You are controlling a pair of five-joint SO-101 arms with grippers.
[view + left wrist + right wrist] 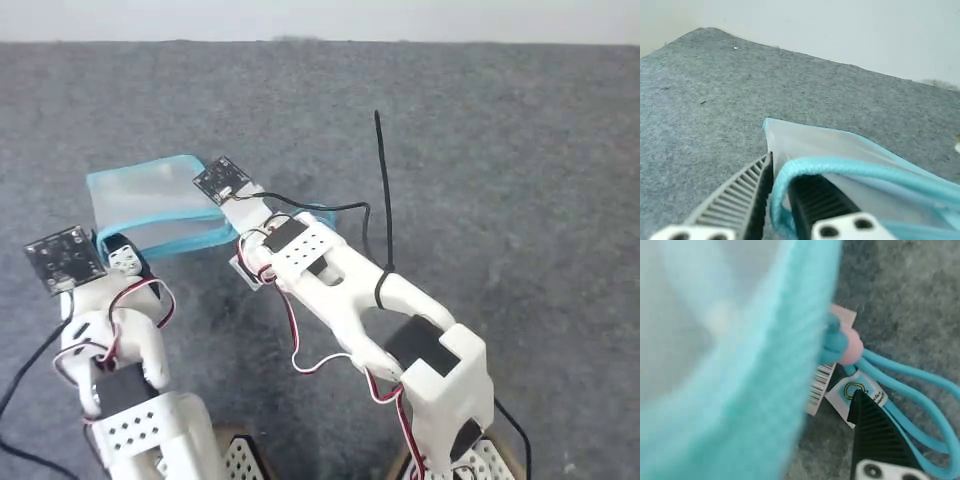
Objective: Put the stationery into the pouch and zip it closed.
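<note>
Pinching pouch (150, 205) at its 7 o'clock corner, left end effector (779, 172) is clamped; film looks floppy. Right end effector (859, 405) is part open; take zip cord (900, 372).

A translucent pouch (150, 205) with teal trim rests on the grey felt (500, 150), its near edge bowed upward. At one end sit a pink bead (852, 347), a teal cord loop (910, 385) and paper tags (860, 392)

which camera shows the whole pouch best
The high view: the pouch lies with most of its outline visible on the grey mat. The left wrist view shows one corner and its teal rim in the left tool; the right wrist view, a close teal edge and the pull cord.
</note>
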